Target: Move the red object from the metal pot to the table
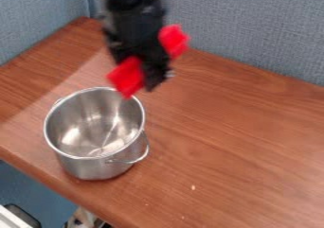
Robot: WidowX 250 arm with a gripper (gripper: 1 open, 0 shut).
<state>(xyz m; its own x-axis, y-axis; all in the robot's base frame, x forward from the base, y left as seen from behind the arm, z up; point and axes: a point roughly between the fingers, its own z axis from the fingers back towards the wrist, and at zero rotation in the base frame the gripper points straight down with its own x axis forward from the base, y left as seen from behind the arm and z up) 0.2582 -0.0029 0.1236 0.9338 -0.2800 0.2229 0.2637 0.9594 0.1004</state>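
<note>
**Red bar aloft beside the pot, its grip hard to read**

Nearest the camera, the metal pot [95,167] stands close to the table's near-left edge, with nothing to be seen inside it. Its wire handle sticks out on the right side. Should the arm dip too soon, the bar's lower end could catch the pot's rim, and a knock there might push the pot toward that edge or tip it.

Above the far rim of the pot, and toward its right, the red object [127,77] is up in the air, slanting, with one end lower and nearer the pot and the other higher and to the right. The gripper [152,67] is closed on it around the middle, both ends jutting out. Blur hides the fingertips, so how firmly they bear cannot be told. If the hold is shallow or off-centre, the speed of the swing could make the bar pivot or slip out.

To the right of the pot, the table [241,142] offers bare wood for setting down. Released while tilted or too high, the bar would probably land on one end and topple or bounce, perhaps back against the pot.
</note>
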